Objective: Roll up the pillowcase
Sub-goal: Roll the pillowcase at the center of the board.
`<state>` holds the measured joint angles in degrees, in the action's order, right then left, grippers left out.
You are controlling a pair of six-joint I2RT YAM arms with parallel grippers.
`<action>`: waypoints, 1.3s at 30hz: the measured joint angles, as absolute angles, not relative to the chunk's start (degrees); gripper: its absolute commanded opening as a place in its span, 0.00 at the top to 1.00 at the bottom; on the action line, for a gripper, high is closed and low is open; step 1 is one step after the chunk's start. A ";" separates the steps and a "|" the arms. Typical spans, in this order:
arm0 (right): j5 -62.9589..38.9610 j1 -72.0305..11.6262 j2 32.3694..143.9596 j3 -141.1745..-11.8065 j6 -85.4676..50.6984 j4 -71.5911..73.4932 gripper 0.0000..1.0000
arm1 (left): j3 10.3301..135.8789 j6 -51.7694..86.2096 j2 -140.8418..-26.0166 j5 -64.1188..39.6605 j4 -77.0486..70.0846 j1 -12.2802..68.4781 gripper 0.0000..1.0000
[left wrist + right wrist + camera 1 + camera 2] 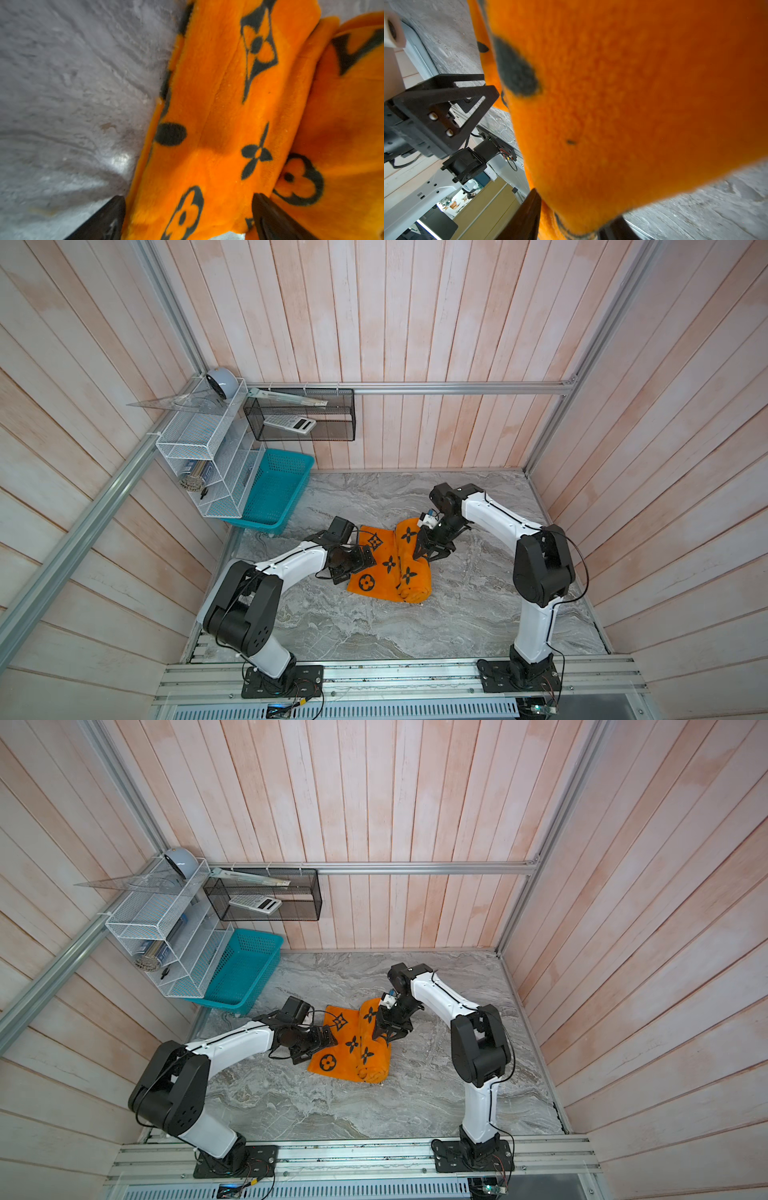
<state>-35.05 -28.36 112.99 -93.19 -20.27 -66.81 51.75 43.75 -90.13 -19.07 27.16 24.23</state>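
Your bright orange plush pillowcase, printed with black flowers, diamonds and ringed blooms, lies midway across the grey marble-veined worktop. Its right part is wound into a fat, soft cylinder and its left part lies flat. In both top views the left end effector sits at the flat part's left edge and the right end effector at the middle of the roll's right side. The left wrist view gives you the nap: short fuzzy pile, a long crease, and two black fingers wide apart, straddling the flat strip. The right wrist view alone shows the roll bulging close between the right fingers, which stand apart either side of it. A teal plastic mesh basket stands far left, well apart
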 measured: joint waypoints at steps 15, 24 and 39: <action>-36.29 -38.41 129.23 -118.91 -19.97 -75.42 0.52 | 47.68 45.95 -84.62 -16.86 27.14 20.23 0.00; -41.93 -41.78 141.67 -133.60 -20.45 -75.24 0.52 | 45.84 46.39 -79.11 -14.68 27.29 19.59 0.00; -53.10 -40.82 143.70 -127.33 -28.58 -59.16 0.47 | 44.14 45.63 -72.12 -13.45 27.18 19.51 0.00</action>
